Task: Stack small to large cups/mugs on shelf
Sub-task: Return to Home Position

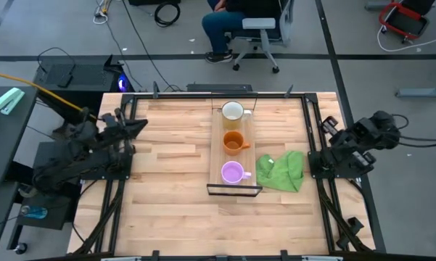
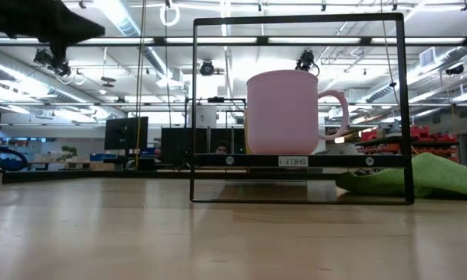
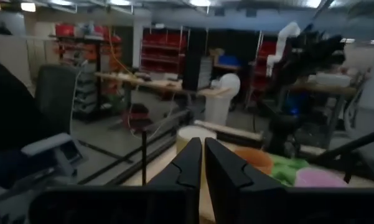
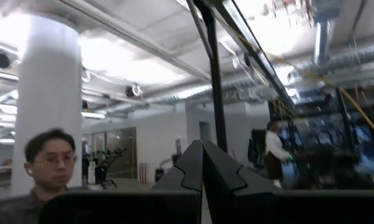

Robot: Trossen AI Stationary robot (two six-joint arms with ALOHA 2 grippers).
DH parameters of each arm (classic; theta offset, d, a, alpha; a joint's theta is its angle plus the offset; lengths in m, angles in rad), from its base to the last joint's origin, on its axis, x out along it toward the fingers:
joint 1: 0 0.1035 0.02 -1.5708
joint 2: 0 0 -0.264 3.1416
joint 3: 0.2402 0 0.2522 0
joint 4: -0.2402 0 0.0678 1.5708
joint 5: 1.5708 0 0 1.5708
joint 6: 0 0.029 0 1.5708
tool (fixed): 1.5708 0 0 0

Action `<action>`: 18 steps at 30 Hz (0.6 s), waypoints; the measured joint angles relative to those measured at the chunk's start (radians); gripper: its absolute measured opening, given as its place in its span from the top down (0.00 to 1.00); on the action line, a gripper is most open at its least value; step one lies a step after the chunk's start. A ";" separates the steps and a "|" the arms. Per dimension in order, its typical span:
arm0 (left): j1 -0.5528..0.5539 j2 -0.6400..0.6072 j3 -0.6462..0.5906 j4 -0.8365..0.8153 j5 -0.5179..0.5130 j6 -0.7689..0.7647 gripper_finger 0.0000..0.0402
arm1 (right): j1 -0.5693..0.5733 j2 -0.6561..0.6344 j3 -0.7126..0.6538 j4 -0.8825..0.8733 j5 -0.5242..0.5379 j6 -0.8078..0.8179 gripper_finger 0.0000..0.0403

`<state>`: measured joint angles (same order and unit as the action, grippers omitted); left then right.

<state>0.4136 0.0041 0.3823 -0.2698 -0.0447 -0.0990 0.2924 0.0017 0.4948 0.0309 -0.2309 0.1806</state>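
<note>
The left gripper (image 3: pixel 203 144) hangs over the left edge of the table with its two dark fingers pressed together, and it holds nothing. The right gripper (image 4: pixel 203 146) is over the right edge, raised toward the ceiling, with its fingers likewise pressed together and empty.

The shelf (image 1: pixel 219 148) lies on the tabletop (image 1: pixel 167 210) between the two grippers, well apart from both. Three mugs stand upright on it in single file. The light-purple mug (image 1: pixel 232 172) is at the end with the black frame (image 1: pixel 234 191), the orange mug (image 1: pixel 233 142) is in the middle, and the cream mug (image 1: pixel 233 111) is at the other end.

A crumpled green cloth (image 1: pixel 281 170) lies just beside the shelf, on the side toward the right gripper.
</note>
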 joint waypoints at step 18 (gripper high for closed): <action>0.069 0.000 -0.234 0.153 -0.066 -0.047 0.94 | -0.014 0.000 -0.361 0.194 0.179 0.044 0.97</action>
<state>0.4823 0.0044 0.1484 -0.1168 -0.1103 -0.1459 0.2789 0.0021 0.1337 0.2249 -0.0521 0.2251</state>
